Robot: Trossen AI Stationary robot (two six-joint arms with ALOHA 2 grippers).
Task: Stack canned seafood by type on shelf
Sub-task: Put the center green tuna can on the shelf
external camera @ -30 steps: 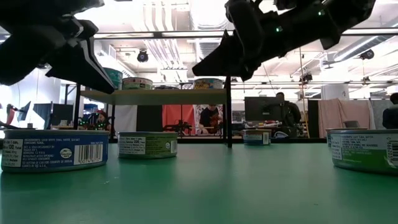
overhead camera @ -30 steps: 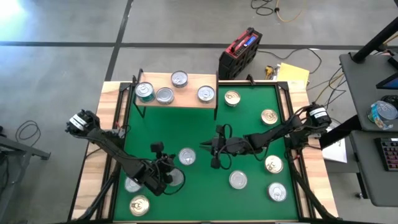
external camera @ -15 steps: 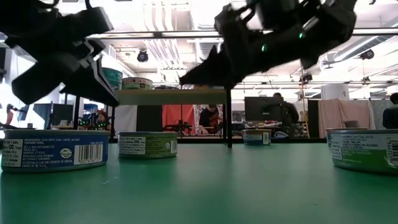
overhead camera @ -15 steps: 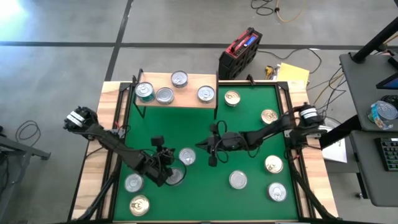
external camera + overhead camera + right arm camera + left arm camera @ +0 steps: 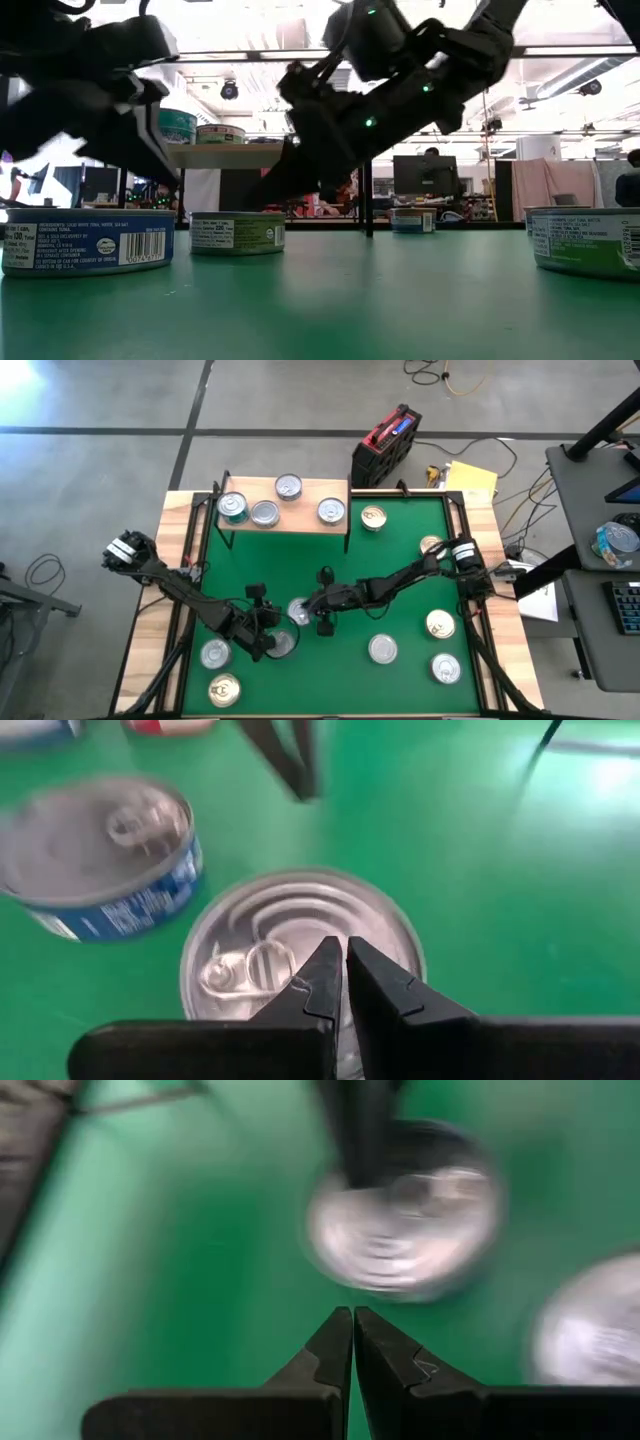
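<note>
Hovering pressed together, the right pincer [image 5: 345, 975] overhangs a flat-lying, lid-up tin [image 5: 300, 950].

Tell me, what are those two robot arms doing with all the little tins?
They are sorting canned seafood onto the small wooden shelf, where four tins already sit. Right now neither arm holds anything. The right gripper, jaws shut, hovers over a silver-topped tin in the middle of the green mat. The left gripper, also shut, hangs beside a blue-sided tin nearby. More tins lie scattered around.
</note>
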